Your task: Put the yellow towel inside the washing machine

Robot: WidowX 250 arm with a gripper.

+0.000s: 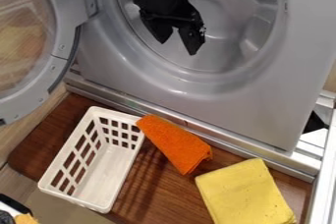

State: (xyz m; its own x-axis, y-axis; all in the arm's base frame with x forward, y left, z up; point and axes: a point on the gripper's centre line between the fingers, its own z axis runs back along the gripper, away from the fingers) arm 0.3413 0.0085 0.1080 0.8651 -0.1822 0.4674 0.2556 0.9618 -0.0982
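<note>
Up in front of the round opening of a big grey metal washing machine (220, 104), a black two-finger gripper (177, 46), tips pointing down. Open part way, with a gap between the fingers and nothing held. To the left, swung wide open, a round grey door (64, 16) with a see-through window.

Down below, on a shiny brown wooden board (157, 191), near the right edge, a folded yellow cloth towel (242, 196) with tiny dark spots. Outside the washing machine, lying flat. Just beside, closer to the board's back edge, a folded bright orange cloth (176, 144), with one end right by a white plastic basket (72, 200) full of square holes. Toward the board's left side, that basket, standing upright.
</note>
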